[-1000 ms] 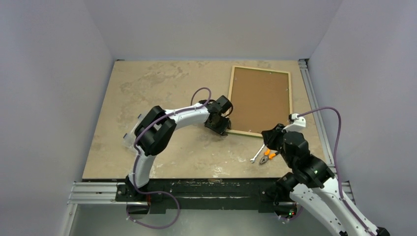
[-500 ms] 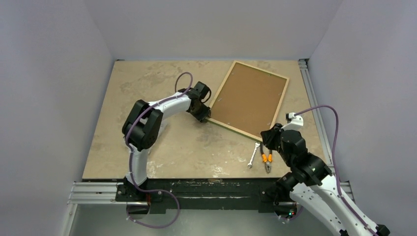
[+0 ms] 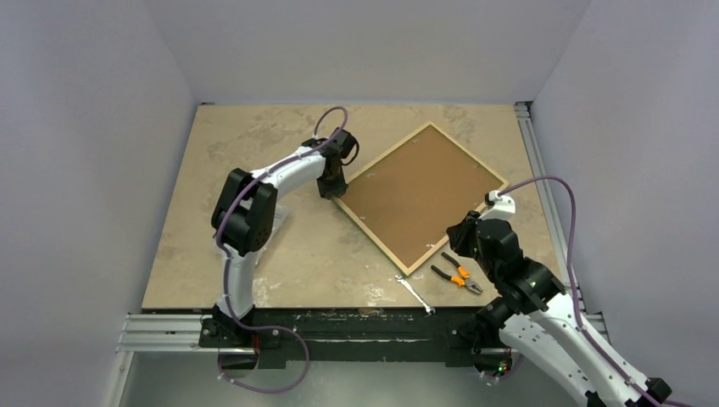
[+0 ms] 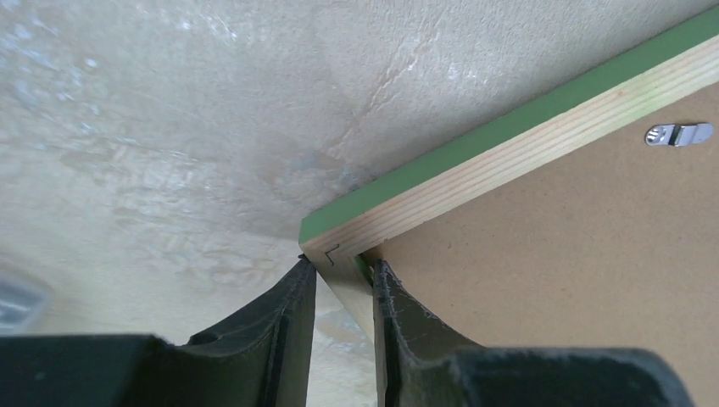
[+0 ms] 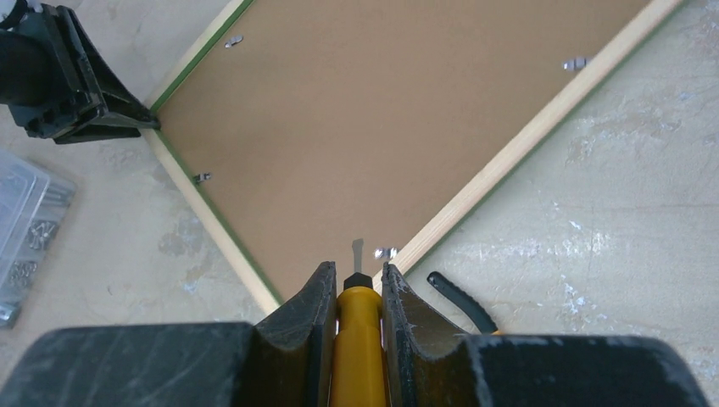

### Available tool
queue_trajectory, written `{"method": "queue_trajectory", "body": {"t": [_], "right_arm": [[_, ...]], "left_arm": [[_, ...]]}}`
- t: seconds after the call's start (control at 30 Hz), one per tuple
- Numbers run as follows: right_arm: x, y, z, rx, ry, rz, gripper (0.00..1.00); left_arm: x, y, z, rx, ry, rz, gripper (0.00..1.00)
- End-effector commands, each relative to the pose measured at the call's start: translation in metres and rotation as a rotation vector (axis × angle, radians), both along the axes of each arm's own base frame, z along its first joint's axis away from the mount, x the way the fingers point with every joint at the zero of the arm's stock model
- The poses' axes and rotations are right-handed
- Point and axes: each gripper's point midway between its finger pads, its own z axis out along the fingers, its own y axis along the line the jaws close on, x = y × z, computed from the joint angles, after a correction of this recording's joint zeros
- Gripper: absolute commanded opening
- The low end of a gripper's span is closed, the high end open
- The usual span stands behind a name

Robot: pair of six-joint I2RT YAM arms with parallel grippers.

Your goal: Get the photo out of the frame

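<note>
The frame (image 3: 373,236) lies face down and turned diagonally on the table, with pale wood and a green outer edge (image 4: 509,153). A plain brown backing board fills it; the photo is hidden. My left gripper (image 3: 332,188) is shut on the frame's left corner (image 4: 339,271), one finger outside and one on the brown back. My right gripper (image 3: 468,231) is shut on a yellow-handled screwdriver (image 5: 360,339), whose tip hangs over the frame's near corner beside a small metal clip (image 5: 386,252).
Orange-handled pliers (image 3: 458,275) and a wrench (image 3: 414,292) lie near the frame's near corner. A clear plastic parts box (image 5: 25,229) shows at the left of the right wrist view. More metal clips (image 4: 678,133) sit along the frame's back.
My left gripper has dragged the frame's corner left and away, swinging the frame from square to diagonal. The wrench and pliers have shifted nearer the table's front edge. The right gripper has barely moved.
</note>
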Motion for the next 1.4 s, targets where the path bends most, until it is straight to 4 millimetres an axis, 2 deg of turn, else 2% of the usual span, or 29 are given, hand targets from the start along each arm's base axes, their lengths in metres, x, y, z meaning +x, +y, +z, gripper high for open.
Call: {"method": "queue_trajectory", "body": {"t": [0.0,0.03,0.13,0.2,0.37,0.47,0.57,0.67,0.8,0.93,1.07,1.13,1.23,1.37], "right_arm": [[0.007,0.009,0.004,0.002,-0.019,0.034,0.0],[0.007,0.011,0.003,-0.002,-0.013,0.042,0.0],[0.01,0.02,-0.001,-0.004,0.003,0.082,0.0],[0.013,0.03,-0.005,-0.003,0.008,0.128,0.0],[0.017,0.051,-0.02,0.001,0.06,0.215,0.0],[0.018,0.058,-0.024,0.002,0.072,0.243,0.0],[0.019,0.06,-0.027,0.005,0.068,0.254,0.0],[0.018,0.062,-0.031,0.004,0.077,0.266,0.0],[0.017,0.065,-0.036,0.011,0.087,0.28,0.0],[0.015,0.066,-0.037,0.02,0.088,0.284,0.0],[0.014,0.065,-0.035,0.026,0.087,0.282,0.0],[0.013,0.064,-0.032,0.027,0.08,0.278,0.0],[0.011,0.06,-0.032,0.023,0.078,0.269,0.0],[0.01,0.058,-0.031,0.013,0.081,0.263,0.0]], "left_arm": [[0.006,0.025,0.032,0.163,-0.029,-0.172,0.0],[0.008,0.025,0.038,0.157,-0.055,-0.183,0.07],[0.011,0.018,0.062,0.086,-0.15,-0.227,0.38],[0.011,0.011,0.071,0.023,-0.181,-0.239,0.54],[-0.001,0.006,0.087,-0.111,-0.181,-0.198,0.72],[-0.018,-0.002,0.09,-0.234,-0.159,-0.147,0.73],[-0.044,-0.025,0.086,-0.432,-0.091,-0.096,0.74],[-0.074,-0.038,0.065,-0.571,0.039,0.027,0.73],[-0.106,-0.04,0.034,-0.62,0.184,0.248,0.72],[-0.121,-0.06,0.022,-0.654,0.214,0.298,0.75],[-0.141,-0.076,0.005,-0.604,0.293,0.374,0.73],[-0.144,-0.079,-0.003,-0.569,0.29,0.412,0.7],[-0.137,-0.08,-0.011,-0.513,0.279,0.426,0.64],[-0.125,-0.083,-0.018,-0.466,0.267,0.409,0.4]]}}
